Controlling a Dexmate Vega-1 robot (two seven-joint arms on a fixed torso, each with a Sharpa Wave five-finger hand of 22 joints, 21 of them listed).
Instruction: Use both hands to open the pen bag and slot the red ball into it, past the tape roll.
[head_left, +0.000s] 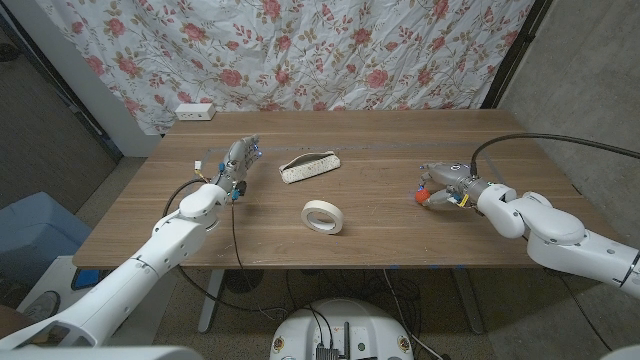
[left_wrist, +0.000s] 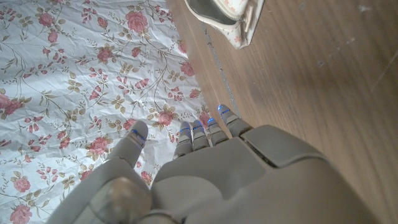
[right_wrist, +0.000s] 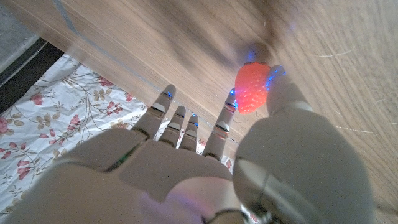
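My right hand (head_left: 442, 190) is pinching the red ball (right_wrist: 251, 94) at the table's right side. My left hand (head_left: 238, 160) is holding nothing, fingers apart, just left of the pen bag (head_left: 309, 166). The tape roll (head_left: 323, 216) is lying nearer, between both hands.

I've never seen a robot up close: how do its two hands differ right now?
The right hand pinches a small red ball; the left hand holds nothing, fingers apart. The left hand sits close beside the floral fabric pen bag; the right hand is farther off. Both are grey with blue-lit fingertips.
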